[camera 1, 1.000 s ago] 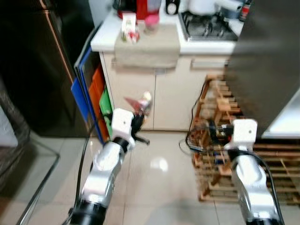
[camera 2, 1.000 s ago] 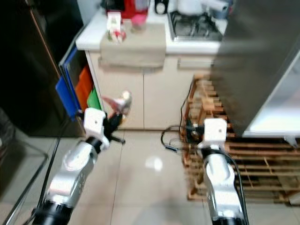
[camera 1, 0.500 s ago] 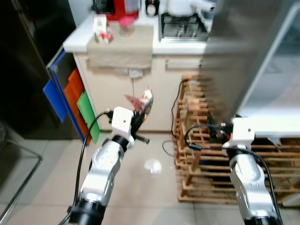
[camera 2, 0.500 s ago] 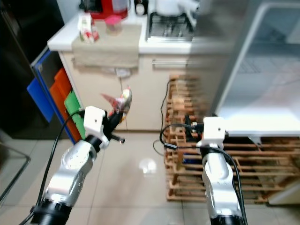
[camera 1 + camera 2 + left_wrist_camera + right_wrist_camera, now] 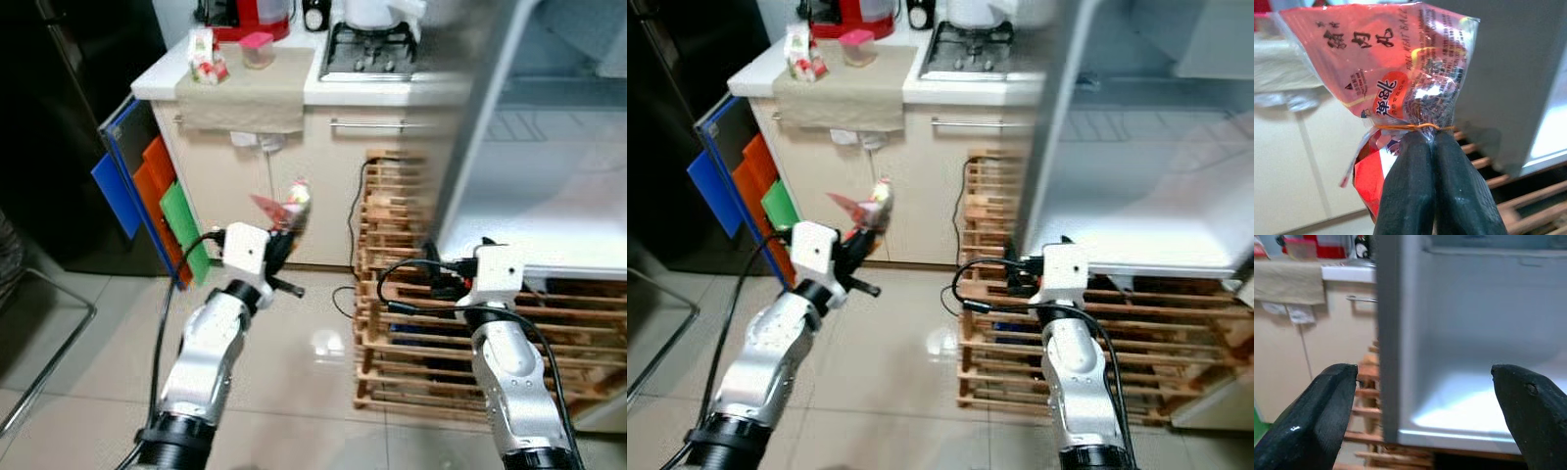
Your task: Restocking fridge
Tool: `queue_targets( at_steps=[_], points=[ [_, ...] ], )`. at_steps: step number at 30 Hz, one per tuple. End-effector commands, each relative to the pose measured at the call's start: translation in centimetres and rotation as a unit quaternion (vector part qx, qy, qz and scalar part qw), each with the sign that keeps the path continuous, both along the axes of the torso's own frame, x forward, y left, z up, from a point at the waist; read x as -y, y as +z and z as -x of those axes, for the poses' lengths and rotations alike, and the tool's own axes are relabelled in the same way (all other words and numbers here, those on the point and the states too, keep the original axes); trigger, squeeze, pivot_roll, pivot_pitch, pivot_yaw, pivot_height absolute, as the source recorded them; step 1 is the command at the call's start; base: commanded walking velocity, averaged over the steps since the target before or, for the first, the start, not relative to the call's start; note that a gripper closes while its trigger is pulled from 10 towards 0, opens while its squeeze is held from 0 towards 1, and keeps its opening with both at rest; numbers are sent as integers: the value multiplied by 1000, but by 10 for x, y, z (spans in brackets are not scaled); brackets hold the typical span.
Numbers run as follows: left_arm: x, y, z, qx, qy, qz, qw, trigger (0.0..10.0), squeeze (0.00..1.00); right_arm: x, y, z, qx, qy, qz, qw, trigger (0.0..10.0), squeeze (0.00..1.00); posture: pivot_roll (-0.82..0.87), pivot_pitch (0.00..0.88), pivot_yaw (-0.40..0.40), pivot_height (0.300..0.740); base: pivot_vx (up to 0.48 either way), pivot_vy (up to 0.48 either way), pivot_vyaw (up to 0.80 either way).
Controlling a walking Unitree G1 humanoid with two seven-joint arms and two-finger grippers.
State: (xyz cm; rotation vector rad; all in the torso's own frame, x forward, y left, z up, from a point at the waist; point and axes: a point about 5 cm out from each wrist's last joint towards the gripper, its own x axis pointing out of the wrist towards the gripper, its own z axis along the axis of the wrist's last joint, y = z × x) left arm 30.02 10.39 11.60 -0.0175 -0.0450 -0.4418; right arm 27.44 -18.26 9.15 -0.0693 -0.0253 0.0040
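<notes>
My left gripper (image 5: 1432, 147) is shut on the tied neck of a red-and-clear plastic food bag (image 5: 1396, 68) with printed characters, held up in front of the cream kitchen cabinet (image 5: 294, 166). In the head views that bag (image 5: 287, 208) sits above my left wrist. The open fridge (image 5: 549, 176) stands on the right, its white inner shelf (image 5: 1156, 225) bare. My right gripper (image 5: 1425, 411) is open, its fingers (image 5: 1327, 416) wide apart, facing the fridge's edge and inside.
A wooden pallet rack (image 5: 402, 294) with black cables stands under the fridge. Blue, orange and green boards (image 5: 147, 186) lean beside the cabinet. The counter holds a beige cloth (image 5: 245, 93), small containers and a gas hob (image 5: 377, 44). A dark appliance (image 5: 69, 117) stands on the left.
The whole view has swung right and closer, bringing the open fridge interior into sight. My left gripper still holds the bag; both arms keep their pose.
</notes>
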Motion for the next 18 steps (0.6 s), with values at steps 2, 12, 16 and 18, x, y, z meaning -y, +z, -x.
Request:
queue_targets(
  at_steps=[2,12,16,18],
  points=[
    [-7,0,-2,3,7,-3,1000,10000,0,-3,1,-1,5,4,0,1000,10000,0,-52,0,46,740,272,-394,0],
    [-5,2,-4,2,7,-1,1000,10000,0,-3,2,-1,6,3,1,1000,10000,0,-57,0,51,740,274,-390,0],
    [-4,2,-2,6,-3,2,1000,10000,0,-2,1,1,5,1,0,1000,10000,0,-59,0,53,740,276,-390,0],
    [-3,3,0,12,-10,4,1000,10000,0,-1,0,2,4,-2,-1,1000,10000,0,-60,0,53,740,276,-390,0]
  ],
)
